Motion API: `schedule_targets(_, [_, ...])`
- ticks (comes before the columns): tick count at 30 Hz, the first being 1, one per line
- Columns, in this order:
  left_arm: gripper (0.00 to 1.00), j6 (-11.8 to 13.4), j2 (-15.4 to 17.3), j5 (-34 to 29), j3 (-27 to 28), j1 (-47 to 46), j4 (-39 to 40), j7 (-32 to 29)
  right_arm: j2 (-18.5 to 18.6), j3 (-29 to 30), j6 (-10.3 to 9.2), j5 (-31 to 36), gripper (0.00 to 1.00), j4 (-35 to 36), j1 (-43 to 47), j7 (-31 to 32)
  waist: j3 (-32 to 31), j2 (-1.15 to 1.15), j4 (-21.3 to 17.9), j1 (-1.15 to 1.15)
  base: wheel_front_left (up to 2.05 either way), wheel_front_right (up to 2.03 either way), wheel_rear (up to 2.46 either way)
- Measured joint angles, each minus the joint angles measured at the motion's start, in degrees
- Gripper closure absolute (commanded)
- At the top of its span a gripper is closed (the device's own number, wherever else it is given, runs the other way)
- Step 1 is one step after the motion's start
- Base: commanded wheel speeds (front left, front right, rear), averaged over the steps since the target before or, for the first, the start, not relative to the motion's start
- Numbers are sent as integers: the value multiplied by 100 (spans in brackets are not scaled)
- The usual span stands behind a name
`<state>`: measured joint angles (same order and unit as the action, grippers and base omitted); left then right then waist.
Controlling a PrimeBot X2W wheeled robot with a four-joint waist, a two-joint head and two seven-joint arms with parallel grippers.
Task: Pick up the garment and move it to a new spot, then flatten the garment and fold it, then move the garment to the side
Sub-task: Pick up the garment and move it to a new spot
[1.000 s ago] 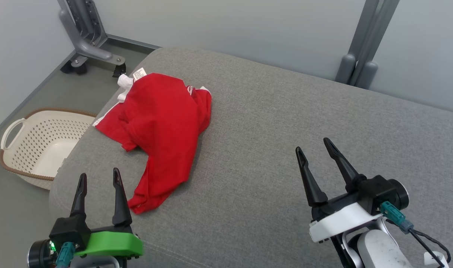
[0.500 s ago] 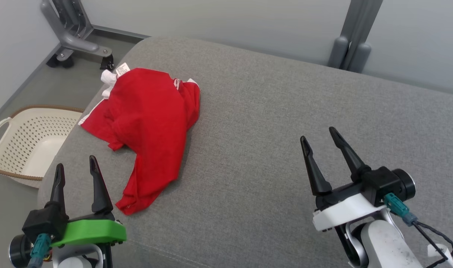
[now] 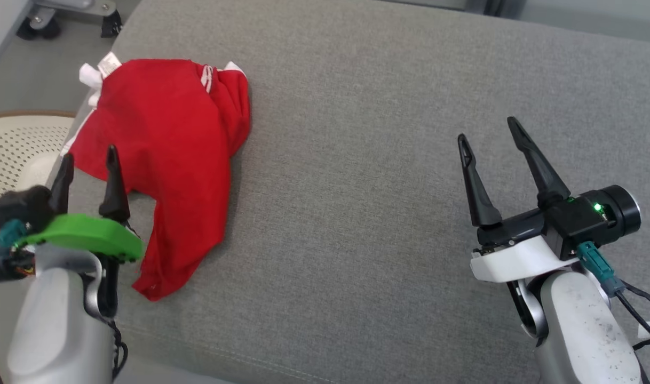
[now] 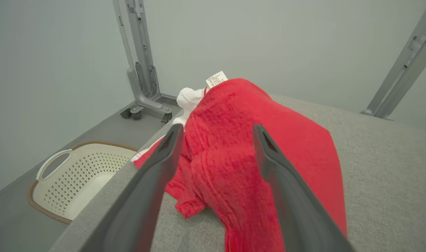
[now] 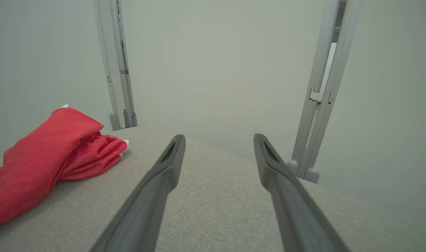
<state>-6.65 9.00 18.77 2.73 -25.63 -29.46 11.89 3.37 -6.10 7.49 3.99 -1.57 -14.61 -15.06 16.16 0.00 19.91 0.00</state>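
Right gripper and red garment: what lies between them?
The stretch is bare: between the right gripper and the red garment lies just the grey cushion, with nothing on it. The head view shows this, and the right wrist view agrees.

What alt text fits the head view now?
A crumpled red garment lies near the left edge of a grey cushion. The open left gripper hovers by it; the open right gripper hangs over bare cushion.

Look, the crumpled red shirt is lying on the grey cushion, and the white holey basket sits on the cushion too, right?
The white perforated plastic basket sits on the floor beside the grey fabric cushion, not on it, as the left wrist view shows. The crumpled red cloth garment does lie on the cushion.
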Motion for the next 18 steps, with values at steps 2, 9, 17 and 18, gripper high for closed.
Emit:
schedule_targets(2, [0, -45, 196, 267, -79, -387, -326, -322, 43, 33, 0, 42, 0, 45, -7, 1, 194, 0, -53, 0, 0, 0, 0])
schedule_targets(9, [0, -68, 868, 899, -650, -1336, -1087, -1046, 94, 100, 0, 137, 0, 160, -98, 0, 731, 0, -232, 0, 0, 0, 0])
schedule_targets(17, [0, -73, 1258, 1276, -1025, -2010, -1991, -1333, 116, 91, 0, 176, 0, 198, -127, 1, 1150, 0, -446, 0, 0, 0, 0])
schedule_targets(18, [0, -73, 1273, 1316, -1067, -2078, -2080, -1325, 116, 86, 0, 178, 0, 198, -127, 0, 1184, 0, -473, 0, 0, 0, 0])
